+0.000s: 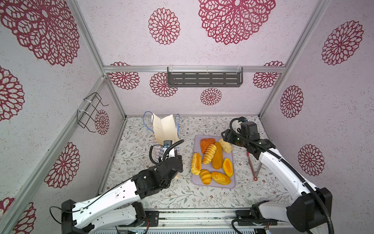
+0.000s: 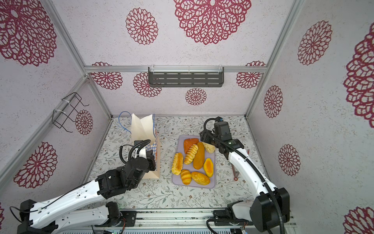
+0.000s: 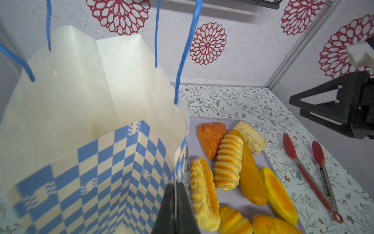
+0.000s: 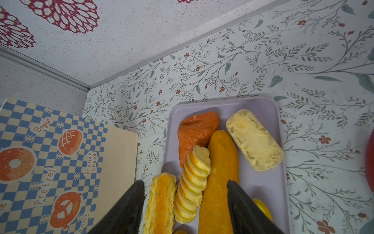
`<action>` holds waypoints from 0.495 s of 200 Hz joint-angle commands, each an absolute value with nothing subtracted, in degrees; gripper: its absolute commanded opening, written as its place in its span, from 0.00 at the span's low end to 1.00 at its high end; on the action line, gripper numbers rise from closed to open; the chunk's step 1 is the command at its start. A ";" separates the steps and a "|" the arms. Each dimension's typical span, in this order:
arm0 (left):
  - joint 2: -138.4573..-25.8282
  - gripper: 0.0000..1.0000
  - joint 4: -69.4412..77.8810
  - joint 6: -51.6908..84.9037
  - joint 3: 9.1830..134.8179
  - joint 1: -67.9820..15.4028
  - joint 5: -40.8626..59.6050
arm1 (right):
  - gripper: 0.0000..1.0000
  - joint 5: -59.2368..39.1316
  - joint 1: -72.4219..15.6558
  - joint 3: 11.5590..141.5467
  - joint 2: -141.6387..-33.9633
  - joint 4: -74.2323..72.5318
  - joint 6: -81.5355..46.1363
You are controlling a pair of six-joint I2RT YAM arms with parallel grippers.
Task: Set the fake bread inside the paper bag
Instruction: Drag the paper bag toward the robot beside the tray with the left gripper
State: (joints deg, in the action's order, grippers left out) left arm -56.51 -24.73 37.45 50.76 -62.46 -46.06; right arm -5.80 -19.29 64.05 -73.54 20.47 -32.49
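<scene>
Paper bag print: "Bagel", "french bread", "Pretzel"; one word partly hidden.

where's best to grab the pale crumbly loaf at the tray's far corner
Probably pinch the pale loaf across its narrow width at mid-length, from straight above: it lies flat on the tray with both long sides free there.

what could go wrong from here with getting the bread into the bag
1. The right gripper hovers with open jaws over the ridged spiral roll and the long orange roll, which touch; it may catch two or nudge neighbours off the tray.
2. The left gripper, jaws shut, seems to pinch the paper bag by one rim corner only; a tug could tip or crumple it.
3. The blue cord handles stand over the mouth and could snag a loaf.
</scene>
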 commanded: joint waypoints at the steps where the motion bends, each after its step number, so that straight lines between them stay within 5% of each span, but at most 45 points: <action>1: -56.42 0.00 -20.04 35.29 49.08 -64.83 -47.60 | 0.68 -4.89 -19.34 64.84 -73.63 20.30 -31.37; 99: -48.56 0.00 -14.76 34.15 41.21 -66.53 -45.65 | 0.68 -4.99 -19.33 64.98 -73.55 20.75 -31.59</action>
